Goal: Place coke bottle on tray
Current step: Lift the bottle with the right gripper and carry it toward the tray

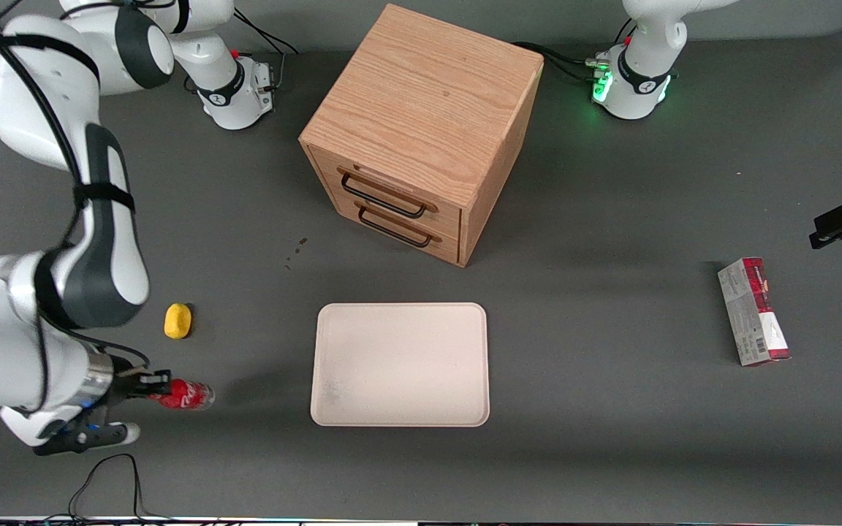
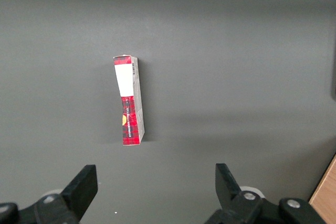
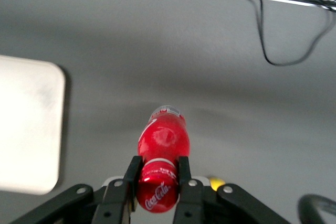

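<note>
The coke bottle (image 1: 186, 395) is small and red, and my right gripper (image 1: 145, 387) is shut on its capped end. It hangs roughly upright, base down, at the working arm's end of the table. The wrist view shows both black fingers (image 3: 132, 174) pressed against the bottle (image 3: 161, 145), which hangs above the grey table. The tray (image 1: 400, 364) is a pale cream rectangle with rounded corners in the middle of the table, nearer the front camera than the drawer cabinet. Two rounded corners of the tray (image 3: 29, 124) show in the wrist view, apart from the bottle.
A yellow lump (image 1: 177, 321) lies on the table close to the gripper, farther from the front camera. A wooden drawer cabinet (image 1: 421, 131) stands farther back than the tray. A red-and-grey carton (image 1: 753, 310) lies toward the parked arm's end. Cables (image 1: 110, 475) trail along the table's front edge.
</note>
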Robot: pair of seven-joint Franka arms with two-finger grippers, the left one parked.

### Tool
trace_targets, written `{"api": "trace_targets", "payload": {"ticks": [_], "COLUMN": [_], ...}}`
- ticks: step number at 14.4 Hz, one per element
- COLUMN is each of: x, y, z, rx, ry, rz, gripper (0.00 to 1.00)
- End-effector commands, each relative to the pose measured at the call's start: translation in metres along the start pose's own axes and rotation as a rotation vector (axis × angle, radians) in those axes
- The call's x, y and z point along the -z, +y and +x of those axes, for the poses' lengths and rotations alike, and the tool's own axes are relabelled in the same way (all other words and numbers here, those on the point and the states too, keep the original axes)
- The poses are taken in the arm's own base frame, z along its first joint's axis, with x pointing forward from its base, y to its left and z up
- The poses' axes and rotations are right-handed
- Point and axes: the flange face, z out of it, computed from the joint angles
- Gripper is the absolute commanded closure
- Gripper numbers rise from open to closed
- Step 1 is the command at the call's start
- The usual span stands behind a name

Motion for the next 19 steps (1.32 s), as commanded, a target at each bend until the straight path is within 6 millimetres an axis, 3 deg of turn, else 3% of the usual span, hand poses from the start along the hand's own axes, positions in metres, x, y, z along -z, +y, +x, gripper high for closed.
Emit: {"api": "trace_targets", "payload": {"ticks": [1, 3, 4, 7, 12, 15, 18, 19], "x": [0.091, 0.145, 0.160, 0.176, 0.168, 0.160, 0.143, 0.135], "y": [0.003, 0.005, 0.006, -0.008, -0.116, -0.191, -0.237, -0.240], "z": [-0.040, -0.068, -0.076, -0.078, -0.064, -0.069, -0.070, -0.066], "rx": [0.017, 0.045, 0.055, 0.084, 0.209, 0.225, 0.223, 0.225], "ry": [-0.013, -0.003, 0.006, 0.042, 0.117, 0.132, 0.133, 0.131], "rz": [-0.009, -0.012, -0.013, -0.009, -0.003, 0.011, 0.018, 0.018], "gripper": [1.00, 1.00, 1.00, 1.00, 1.00, 1.00, 1.00, 1.00]}}
